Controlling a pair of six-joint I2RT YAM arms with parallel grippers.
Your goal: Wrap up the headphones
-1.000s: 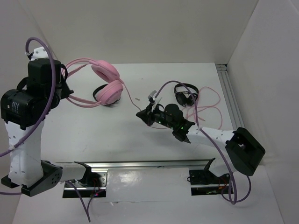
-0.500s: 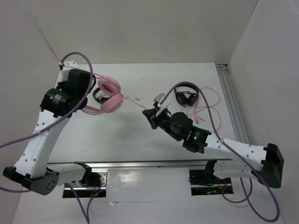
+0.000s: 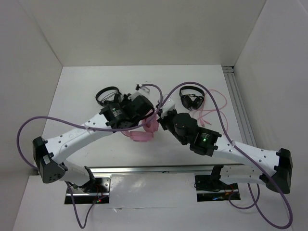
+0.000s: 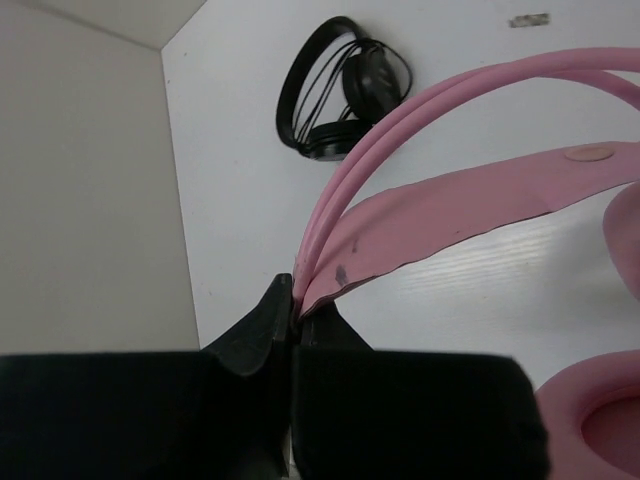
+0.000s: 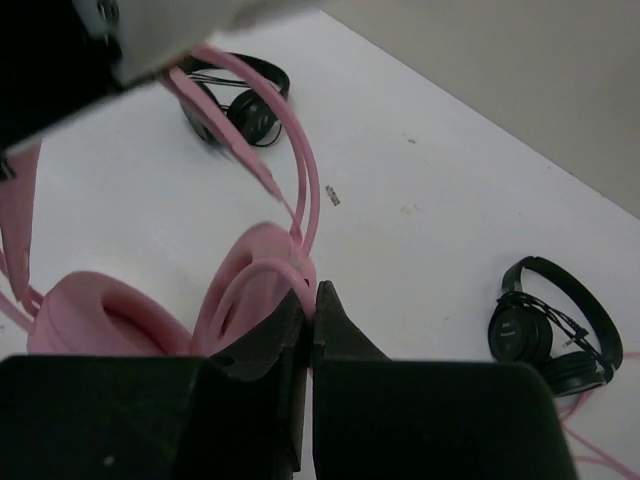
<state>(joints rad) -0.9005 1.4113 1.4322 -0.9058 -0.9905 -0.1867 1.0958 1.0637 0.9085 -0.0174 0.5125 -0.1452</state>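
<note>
The left hand [image 4: 295,312] clamped the headphones' [image 3: 141,136] headband [image 4: 450,210]; at its three o'clock, the right hand [image 5: 312,300] pinched their thin pink wire [image 5: 312,198].

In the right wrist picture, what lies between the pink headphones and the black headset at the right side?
Only a bare stretch of white table lies between the pink headphones and that black headset; the right wrist view shows it.

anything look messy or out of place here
The pink cable lies in loose loops beside the far-right black headset, unwrapped, while the left pincer and right pincer grip the headphones.
</note>
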